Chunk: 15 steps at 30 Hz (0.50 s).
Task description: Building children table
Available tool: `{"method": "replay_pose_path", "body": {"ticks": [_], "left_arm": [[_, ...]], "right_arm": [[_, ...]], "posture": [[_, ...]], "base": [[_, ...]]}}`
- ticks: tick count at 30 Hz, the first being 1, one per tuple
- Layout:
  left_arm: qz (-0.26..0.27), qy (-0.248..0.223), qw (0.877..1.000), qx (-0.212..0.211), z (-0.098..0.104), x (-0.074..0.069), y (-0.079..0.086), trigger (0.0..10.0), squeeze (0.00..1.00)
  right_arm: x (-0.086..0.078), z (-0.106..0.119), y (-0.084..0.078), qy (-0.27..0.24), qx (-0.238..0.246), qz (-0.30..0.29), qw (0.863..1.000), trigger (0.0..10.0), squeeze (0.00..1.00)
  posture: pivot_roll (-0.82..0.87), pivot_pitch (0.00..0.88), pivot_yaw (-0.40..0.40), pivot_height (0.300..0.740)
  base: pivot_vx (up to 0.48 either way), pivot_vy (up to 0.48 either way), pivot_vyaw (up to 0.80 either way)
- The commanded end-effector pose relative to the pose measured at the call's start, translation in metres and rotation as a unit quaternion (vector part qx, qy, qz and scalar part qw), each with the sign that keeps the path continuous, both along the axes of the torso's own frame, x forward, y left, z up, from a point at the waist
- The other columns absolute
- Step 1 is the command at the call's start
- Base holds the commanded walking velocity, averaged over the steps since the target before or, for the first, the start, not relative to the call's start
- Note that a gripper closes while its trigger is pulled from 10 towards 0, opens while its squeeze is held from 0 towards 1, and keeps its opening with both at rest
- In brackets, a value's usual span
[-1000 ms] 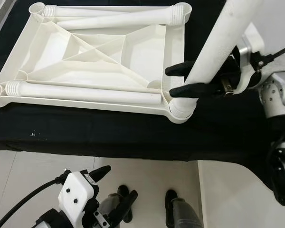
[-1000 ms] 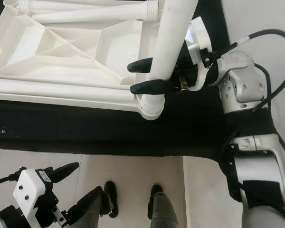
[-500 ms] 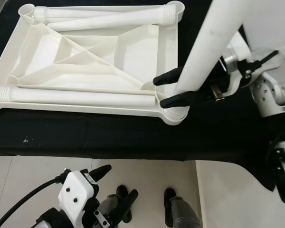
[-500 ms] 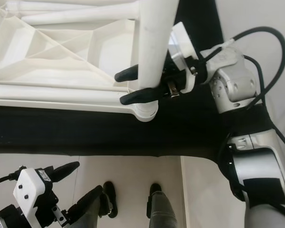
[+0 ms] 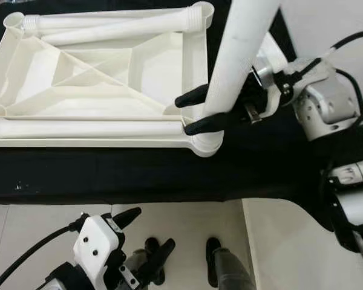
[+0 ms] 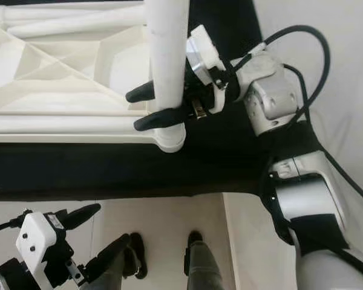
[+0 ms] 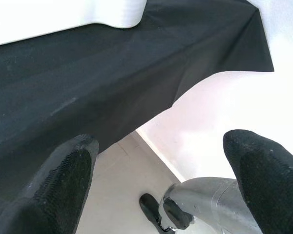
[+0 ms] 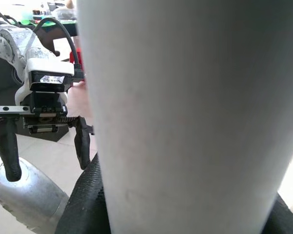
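A white plastic tabletop (image 5: pixel 109 78) lies upside down on a black cloth. One white leg (image 5: pixel 85 128) lies along its near edge, and two more legs (image 5: pixel 121 27) lie at its far edge. My right gripper (image 5: pixel 183 115) is shut on a fourth leg (image 5: pixel 236 54), which stands nearly upright with its foot in the near right corner socket (image 5: pixel 207 144). The right wrist view shows that leg (image 8: pixel 185 117) close up between the black fingers. My left gripper (image 5: pixel 152 229) hangs low over the floor, open, with nothing between its fingers (image 7: pixel 63 180).
The black cloth (image 5: pixel 109 175) ends at a front edge just below the tabletop. Below that is pale floor (image 5: pixel 290 254). My two feet (image 5: pixel 215 251) stand at the bottom middle. My right arm (image 5: pixel 317 109) reaches in from the right over the cloth.
The whole picture has slid left and down as the camera moved. The held leg has tilted closer to upright over the corner socket. My left gripper has stayed where it was.
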<state>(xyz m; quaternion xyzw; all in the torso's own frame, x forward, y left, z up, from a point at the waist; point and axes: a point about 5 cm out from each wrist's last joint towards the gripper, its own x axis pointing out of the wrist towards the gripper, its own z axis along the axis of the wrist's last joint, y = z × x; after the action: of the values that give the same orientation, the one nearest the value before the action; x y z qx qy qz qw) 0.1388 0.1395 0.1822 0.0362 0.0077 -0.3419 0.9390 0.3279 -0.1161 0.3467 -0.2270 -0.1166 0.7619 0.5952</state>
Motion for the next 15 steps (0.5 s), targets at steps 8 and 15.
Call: {"method": "replay_pose_path", "body": {"ticks": [8,15], "left_arm": [[-0.008,0.018,1.000,-0.001,-0.005,-0.002,-0.001,10.0,0.00],[-0.007,0.018,1.000,-0.002,-0.006,-0.002,-0.002,10.0,0.00]], "right_arm": [[0.026,-0.030,0.007,0.037,0.000,-0.121,0.992,10.0,0.00],[0.029,-0.033,0.003,0.032,0.010,-0.176,0.984,10.0,0.00]], "posture": [[0.02,0.475,0.052,0.740],[0.02,0.466,0.049,0.740]], "base": [[0.000,0.000,0.00],[0.000,0.000,0.00]]}}
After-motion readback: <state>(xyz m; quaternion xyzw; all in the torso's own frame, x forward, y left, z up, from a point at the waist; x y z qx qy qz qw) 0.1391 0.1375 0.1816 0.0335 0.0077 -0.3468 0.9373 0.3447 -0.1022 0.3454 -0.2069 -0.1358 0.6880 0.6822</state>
